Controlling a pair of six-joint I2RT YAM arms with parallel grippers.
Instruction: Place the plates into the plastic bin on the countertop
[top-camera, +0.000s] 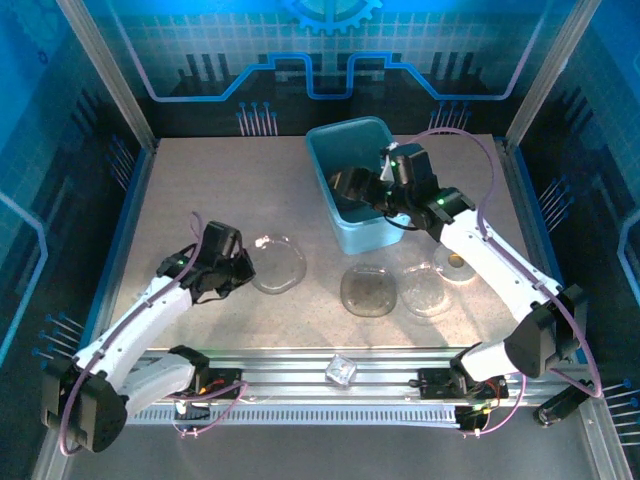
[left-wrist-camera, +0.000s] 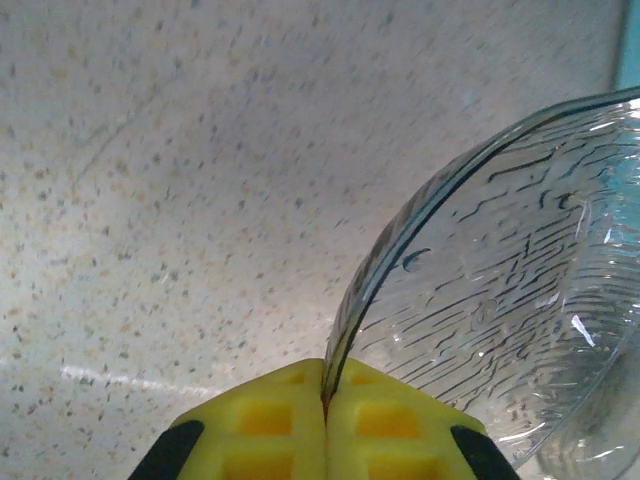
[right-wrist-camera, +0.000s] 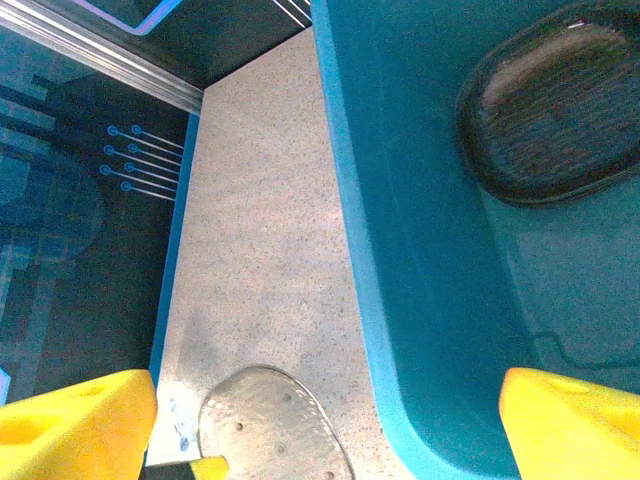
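1. Pinching the near rim of a clear plate (left-wrist-camera: 500, 290) with the left fingers (left-wrist-camera: 265, 425), pressed together on that thin edge, at about 8 o'clock from the middle of the worktop (top-camera: 200, 200) in the top view; not telling whether the plate is already off the surface.
2. Judging the step in hand as lifting this plate and carrying it to the plastic bin (top-camera: 318, 160), standing at about 1 o'clock from it.
3. Gripping only a sliver of smooth rim, so probably risking a slip or a pivot: raising slowly and avoiding any swing.
4. Clearing the bin's rolled rim fully before going down, then releasing low over the floor, where a brown plate (right-wrist-camera: 560, 110) is lying already.
5. Minding the right fingers (right-wrist-camera: 565, 420), spread wide with nothing between them and hanging over the bin's wall: waiting for that arm to be clear before entering, to avoid crowding.
6. Leaving for later the smoky plate (top-camera: 368, 290) at 6 o'clock from the bin and the paler plate (top-camera: 427, 290) at 5 o'clock.
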